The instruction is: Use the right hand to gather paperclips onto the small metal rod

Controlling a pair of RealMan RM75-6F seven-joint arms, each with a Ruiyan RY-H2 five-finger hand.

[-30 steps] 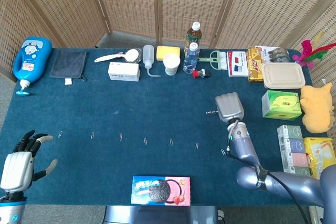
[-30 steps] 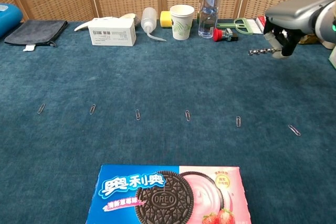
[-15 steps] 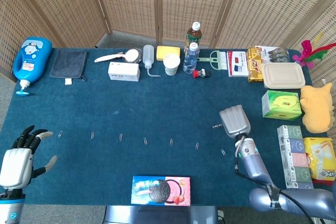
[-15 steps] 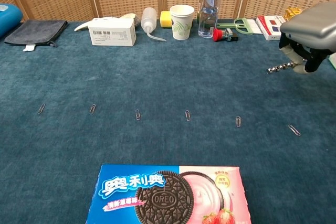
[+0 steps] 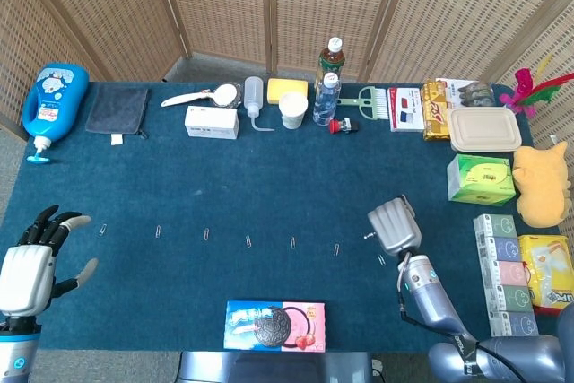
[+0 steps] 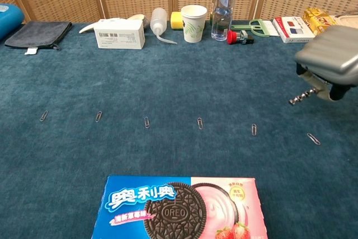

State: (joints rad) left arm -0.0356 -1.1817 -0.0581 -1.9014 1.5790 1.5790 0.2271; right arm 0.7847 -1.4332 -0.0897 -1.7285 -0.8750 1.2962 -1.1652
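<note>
My right hand [image 5: 394, 225] [image 6: 330, 62] holds a small metal rod [image 6: 302, 96] [image 5: 369, 237], whose tip points left and slightly down, a little above the carpet. The nearest paperclip [image 6: 314, 139] [image 5: 381, 259] lies just below the rod tip. More paperclips run leftward in a row: one [image 6: 254, 129] [image 5: 336, 249], another [image 6: 199, 123] [image 5: 292, 242], and several further left [image 6: 146, 122] [image 6: 98, 116] [image 6: 44, 116]. My left hand [image 5: 31, 262] hovers at the table's near left corner with its fingers spread and nothing in it.
An Oreo box [image 5: 274, 325] [image 6: 178, 207] lies at the front edge. Along the back stand a white box [image 6: 119, 33], squeeze bottle [image 6: 160, 22], paper cup [image 6: 194, 23] and water bottle [image 6: 222, 5]. Tissue boxes [image 5: 481, 178] and snack packs [image 5: 507, 262] crowd the right side.
My right hand has come toward the front edge and lower, carrying the rod down close to the rightmost paperclip. The left hand has barely shifted.
</note>
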